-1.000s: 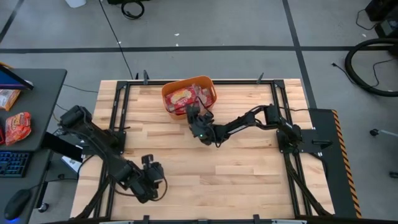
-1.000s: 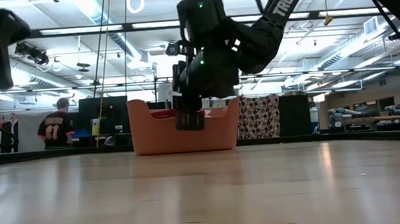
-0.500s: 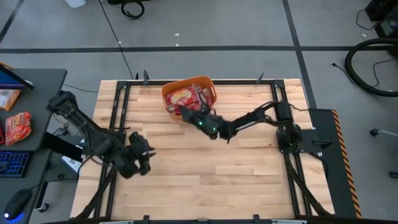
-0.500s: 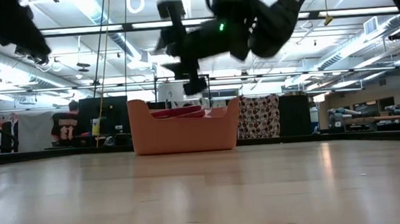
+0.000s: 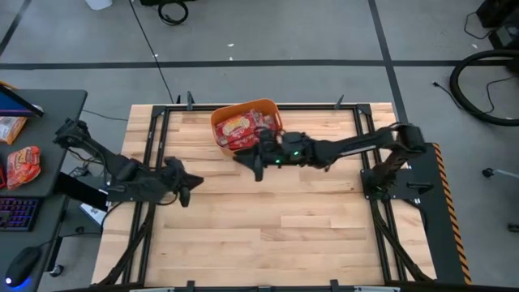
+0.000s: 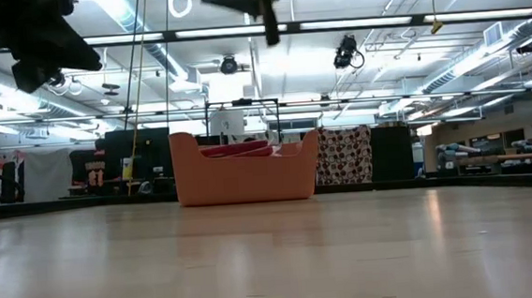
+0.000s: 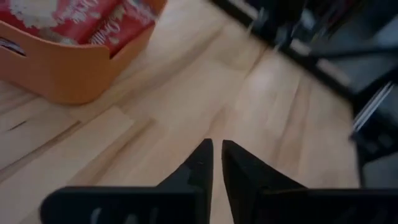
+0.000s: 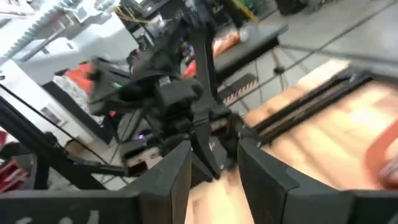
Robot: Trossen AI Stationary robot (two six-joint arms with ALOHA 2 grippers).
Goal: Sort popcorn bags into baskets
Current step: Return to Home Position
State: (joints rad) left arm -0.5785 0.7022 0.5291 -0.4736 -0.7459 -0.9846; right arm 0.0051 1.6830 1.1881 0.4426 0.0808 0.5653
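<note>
Right gripper [image 5: 256,162] pulling up and away from orange basket [image 5: 217,134], fingers spread, carrying nothing. Left gripper [image 5: 185,182] swinging back to 9 o'clock edge, fingers pinched, empty. Popcorn bags [image 5: 238,124] sitting in basket, 12 o'clock of right gripper. No bags showing on table [image 5: 284,235], so probably wrapping up.

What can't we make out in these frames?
- Count of popcorn bags: the high view shows only the top layer; in the low view the basket wall hides them; the left wrist view's edge cuts them off.
- Right gripper and left gripper: the low view's top edge cuts the arms off; the right wrist view is blurred.
- Packets on the side desk: too small to identify in the high view.
</note>
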